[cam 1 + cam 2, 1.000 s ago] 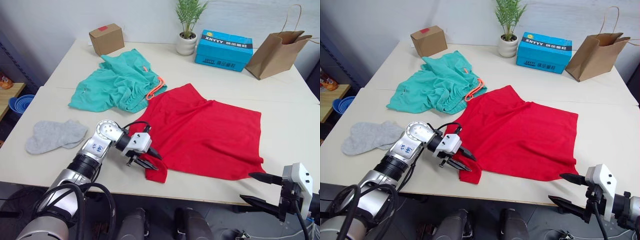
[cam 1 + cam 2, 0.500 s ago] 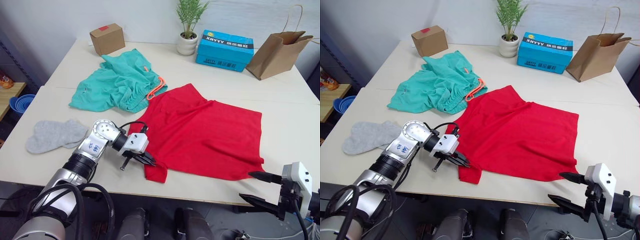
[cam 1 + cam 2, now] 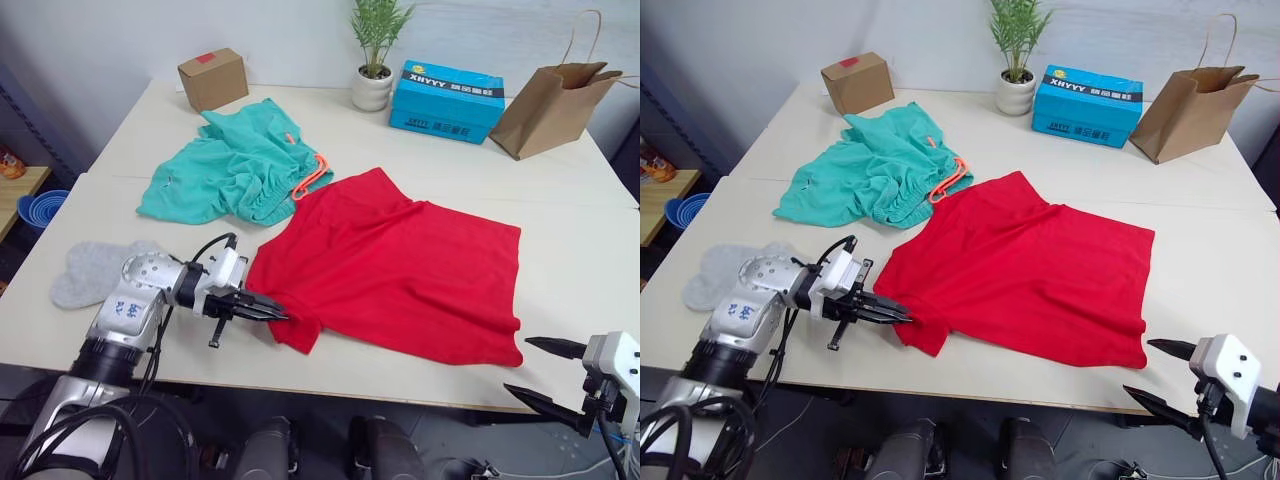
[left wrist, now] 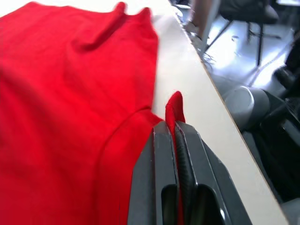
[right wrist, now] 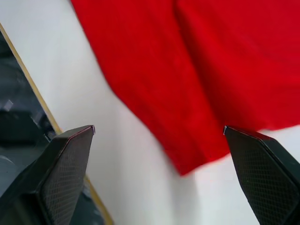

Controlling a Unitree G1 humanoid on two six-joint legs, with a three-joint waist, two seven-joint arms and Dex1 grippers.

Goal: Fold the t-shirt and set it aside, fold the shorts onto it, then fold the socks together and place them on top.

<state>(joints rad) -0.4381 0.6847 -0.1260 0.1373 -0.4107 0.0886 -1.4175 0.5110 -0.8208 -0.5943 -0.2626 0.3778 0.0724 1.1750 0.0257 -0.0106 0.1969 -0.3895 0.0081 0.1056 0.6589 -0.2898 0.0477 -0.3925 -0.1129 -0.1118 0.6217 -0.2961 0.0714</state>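
Head view: the left gripper point(image 3: 268, 311) has clamped the near-left sleeve of the t-shirt point(image 3: 400, 270) and dragged it out to the left, so that bunched corner is now stretched flatter across the table point(image 3: 590, 260). The shorts point(image 3: 235, 165) sit behind it, the socks point(image 3: 85, 272) by the left edge, both untouched. The right gripper point(image 3: 548, 372) hangs off the front edge, spread wide.

Left wrist view: fingers pinched tight, a red fold poking up between them.

Right wrist view: both fingers far apart, the shirt's near-right corner between them, nothing held. Looks like smoothing before the first fold
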